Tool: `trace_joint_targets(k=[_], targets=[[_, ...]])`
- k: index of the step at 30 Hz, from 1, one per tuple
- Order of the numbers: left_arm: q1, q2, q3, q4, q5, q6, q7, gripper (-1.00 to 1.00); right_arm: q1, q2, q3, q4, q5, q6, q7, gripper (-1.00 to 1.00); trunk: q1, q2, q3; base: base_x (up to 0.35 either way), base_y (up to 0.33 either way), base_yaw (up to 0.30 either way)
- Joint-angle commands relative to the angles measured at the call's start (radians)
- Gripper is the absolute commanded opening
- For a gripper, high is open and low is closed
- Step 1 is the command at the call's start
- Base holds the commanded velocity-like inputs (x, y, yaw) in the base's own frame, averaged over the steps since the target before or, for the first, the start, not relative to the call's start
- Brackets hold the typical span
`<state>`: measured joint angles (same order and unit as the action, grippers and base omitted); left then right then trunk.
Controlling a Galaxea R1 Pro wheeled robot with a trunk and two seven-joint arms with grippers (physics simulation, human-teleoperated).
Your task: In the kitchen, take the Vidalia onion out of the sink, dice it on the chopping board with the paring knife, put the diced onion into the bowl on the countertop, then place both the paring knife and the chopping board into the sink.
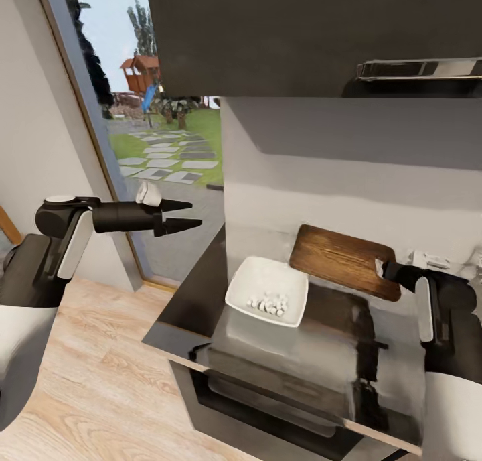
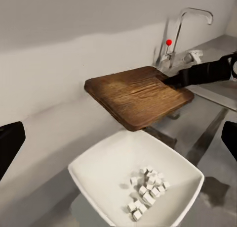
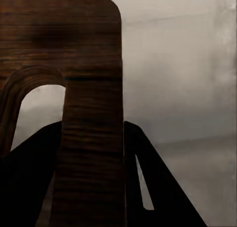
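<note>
Grey glossy worktop (image 1: 201, 293) carries the white bowl (image 1: 268, 291) of diced onion (image 1: 269, 304). Right tool (image 1: 383, 267) clamps the chopping board (image 1: 341, 258) by its handle edge, held aloft beside the bowl; a slipping board could strike it. Left tool (image 1: 191, 215) hangs open, empty.
</note>
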<state>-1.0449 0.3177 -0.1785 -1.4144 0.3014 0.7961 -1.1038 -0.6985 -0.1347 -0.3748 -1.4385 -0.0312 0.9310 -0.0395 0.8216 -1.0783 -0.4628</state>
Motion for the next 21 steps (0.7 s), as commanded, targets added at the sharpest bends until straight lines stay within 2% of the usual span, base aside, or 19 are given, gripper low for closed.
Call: trace_joint_targets(k=[1, 4, 9, 10, 11, 16, 21], targets=[[-0.001, -0.002, -0.003, 0.001, 0.005, 0.006, 0.002, 1.00, -0.001, -0.013, -0.029, -0.005, -0.049, 0.035, -0.003, -1.00, 0.000, -0.001, -0.001, 0.101, -0.266, 0.000], [-0.001, -0.009, -0.007, 0.001, 0.005, 0.006, 0.002, 1.00, -0.002, -0.046, -0.066, -0.015, -0.051, 0.081, -0.002, -1.00, 0.000, -0.001, -0.001, 0.108, -0.277, 0.000], [-0.001, -0.014, -0.011, 0.001, 0.005, 0.005, 0.002, 1.00, -0.003, -0.071, -0.088, -0.025, -0.053, 0.102, -0.002, -1.00, 0.000, -0.001, -0.001, 0.113, -0.287, 0.000], [-0.001, -0.020, -0.018, 0.001, 0.005, 0.005, 0.002, 1.00, -0.004, -0.089, -0.112, -0.030, -0.055, 0.105, -0.002, -1.00, 0.000, -0.001, -0.001, 0.114, -0.290, 0.000], [-0.001, -0.022, -0.020, 0.001, 0.005, 0.005, 0.002, 1.00, -0.004, -0.096, -0.125, -0.031, -0.057, 0.106, -0.002, -1.00, 0.000, -0.001, -0.001, 0.115, -0.290, 0.000], [-0.001, -0.024, -0.023, 0.002, 0.005, 0.005, 0.002, 1.00, -0.004, -0.109, -0.171, -0.032, -0.080, 0.107, -0.001, -1.00, 0.000, -0.001, -0.001, 0.096, -0.258, 0.000], [-0.001, -0.023, -0.023, 0.004, 0.005, 0.005, 0.002, 1.00, -0.004, -0.110, -0.192, -0.033, -0.131, 0.107, 0.000, -1.00, 0.000, -0.001, -0.001, 0.016, -0.049, -0.011]])
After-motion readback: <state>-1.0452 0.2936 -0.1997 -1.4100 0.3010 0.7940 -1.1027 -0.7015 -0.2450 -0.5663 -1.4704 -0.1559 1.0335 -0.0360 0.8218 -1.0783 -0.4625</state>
